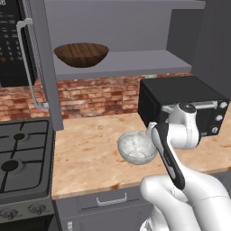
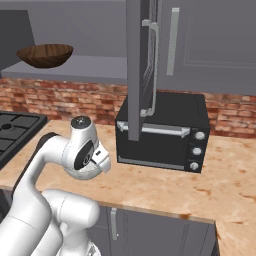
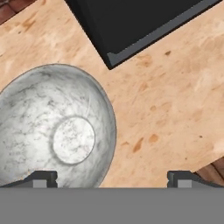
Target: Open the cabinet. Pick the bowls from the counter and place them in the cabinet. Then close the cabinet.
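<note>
Two dark fingertips (image 3: 43,178) of the end effector (image 3: 112,178) stand at the bottom of the hand view, spread to their widest and holding nothing. One tip sits over the near rim of the small, deep white-grey speckled marble bowl (image 3: 52,133), which fills the lower left of that view; the other hangs over bare light tan mottled bench (image 3: 175,100) at the lower right. Open bench lies between the bowl's rim and the corner of the black toaster oven (image 3: 131,22) at the top of the view.

From the left base view, the marble bowl (image 1: 136,147) sits at centre frame, near the bench's (image 1: 85,153) front edge, partly behind the white arm. Free bench runs left of it to the black gas stove (image 1: 22,158) at the lower left. The toaster oven (image 1: 180,101) stands just right of the bowl, against the red brick wall (image 1: 99,94).

Bowls count two: the marble one on the bench, and one wide shallow dark-brown wood-grain bowl (image 1: 81,54) on the lower shelf of the grey wall cabinet (image 1: 135,61), upper left of frame. Both cabinet doors stand open; one door's (image 2: 142,65) edge hangs above the oven's (image 2: 165,132) front at centre of the right base view.
</note>
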